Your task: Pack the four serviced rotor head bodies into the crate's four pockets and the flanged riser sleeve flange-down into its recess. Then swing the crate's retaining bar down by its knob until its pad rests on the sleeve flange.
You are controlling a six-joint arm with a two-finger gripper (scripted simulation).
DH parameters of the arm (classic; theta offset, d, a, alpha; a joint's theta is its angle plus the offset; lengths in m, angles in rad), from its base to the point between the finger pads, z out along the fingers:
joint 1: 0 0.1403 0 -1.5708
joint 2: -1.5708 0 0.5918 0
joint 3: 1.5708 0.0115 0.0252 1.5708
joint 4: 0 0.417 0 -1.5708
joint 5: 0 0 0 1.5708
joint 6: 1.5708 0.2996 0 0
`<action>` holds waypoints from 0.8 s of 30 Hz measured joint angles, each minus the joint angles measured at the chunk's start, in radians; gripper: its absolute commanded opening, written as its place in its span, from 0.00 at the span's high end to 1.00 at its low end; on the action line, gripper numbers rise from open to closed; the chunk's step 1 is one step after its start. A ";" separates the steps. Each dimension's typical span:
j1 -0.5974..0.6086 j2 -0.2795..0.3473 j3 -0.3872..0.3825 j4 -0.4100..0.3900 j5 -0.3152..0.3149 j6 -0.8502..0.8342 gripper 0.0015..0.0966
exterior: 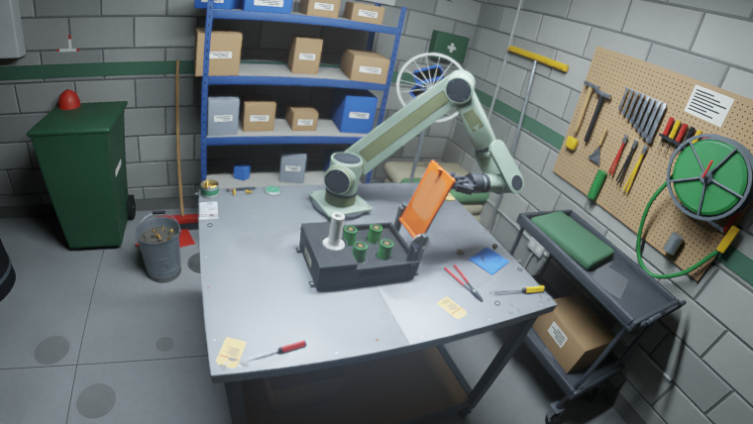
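The orange retaining bar [427,199] stands raised and tilted over the right end of the dark crate [360,256], hinged at the crate's right side. Several green rotor head bodies [368,241] sit upright in the crate's pockets. The grey flanged sleeve [335,230] stands upright, flange down, in the recess at the crate's left end. My gripper [457,183] is at the bar's upper right edge, where the knob lies hidden behind the panel. Its fingers are closing there, and whether they have a hold on the knob does not show.
The table's right edge lies just below my arm, with a grey cart [595,263] carrying a green pad beyond it. Red pliers [462,282], a blue cloth [489,260], a yellow-handled screwdriver [520,290] and a yellow tag lie right of the crate.
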 measured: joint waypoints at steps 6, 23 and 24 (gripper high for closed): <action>0.000 0.000 0.000 0.000 0.000 0.000 0.92; 0.000 0.000 0.000 0.000 0.000 0.000 0.93; 0.000 0.000 0.000 0.000 0.000 0.000 0.93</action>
